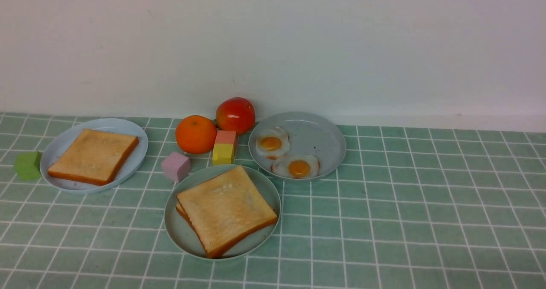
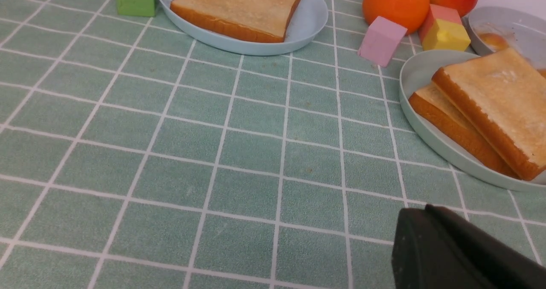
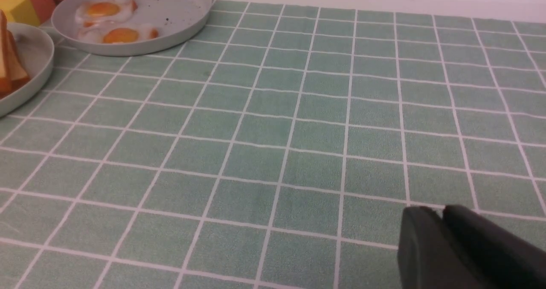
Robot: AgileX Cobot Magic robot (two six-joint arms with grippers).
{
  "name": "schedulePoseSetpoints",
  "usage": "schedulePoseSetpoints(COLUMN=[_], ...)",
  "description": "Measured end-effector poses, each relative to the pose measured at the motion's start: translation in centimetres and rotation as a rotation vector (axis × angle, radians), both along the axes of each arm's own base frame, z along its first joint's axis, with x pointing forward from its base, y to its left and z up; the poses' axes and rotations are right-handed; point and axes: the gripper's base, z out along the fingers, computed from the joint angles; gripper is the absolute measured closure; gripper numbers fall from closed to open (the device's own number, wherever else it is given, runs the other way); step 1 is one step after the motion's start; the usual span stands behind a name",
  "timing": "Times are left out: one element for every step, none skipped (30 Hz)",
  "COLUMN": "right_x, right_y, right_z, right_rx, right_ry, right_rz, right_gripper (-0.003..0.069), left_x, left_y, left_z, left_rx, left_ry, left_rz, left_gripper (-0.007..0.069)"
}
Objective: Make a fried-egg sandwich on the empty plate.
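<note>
My left end effector (image 2: 426, 214) is sitting closed, holding nothing; my right end effector (image 3: 441, 214) is looking nearly closed, also holding nothing. Stacked toast (image 2: 490, 105) on the mint plate (image 2: 416, 73) is lying just ahead of the left one, pink block (image 2: 379, 40), yellow block (image 2: 445, 36) and orange (image 2: 396, 1) crowding beyond it. Eggs (image 3: 113, 22) are lying well ahead of the right one, bare bench (image 3: 273, 152) between.

Left claw (image 2: 426, 220) shut, empty, low over table; right claw (image 3: 441, 220) nearly closed, empty, likewise low.
</note>
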Motion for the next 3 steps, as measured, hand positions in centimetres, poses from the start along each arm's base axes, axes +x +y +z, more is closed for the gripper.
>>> schedulePoseSetpoints(right_x=[0.0,0.0,0.0], right_y=[0.0,0.0,0.0], right_z=[0.0,0.0,0.0], right_rx=[0.0,0.0,0.0], right_ry=[0.0,0.0,0.0], right_rz=[0.0,0.0,0.0], right_gripper=[0.0569,0.0568,0.0567], left_x=[0.0,0.0,0.0], left_y=[0.0,0.0,0.0], left_z=[0.0,0.0,0.0], left_rx=[0.0,0.0,0.0], left_ry=[0.0,0.0,0.0], left_rz=[0.0,0.0,0.0], left_gripper=[0.0618,0.0617,0.0617])
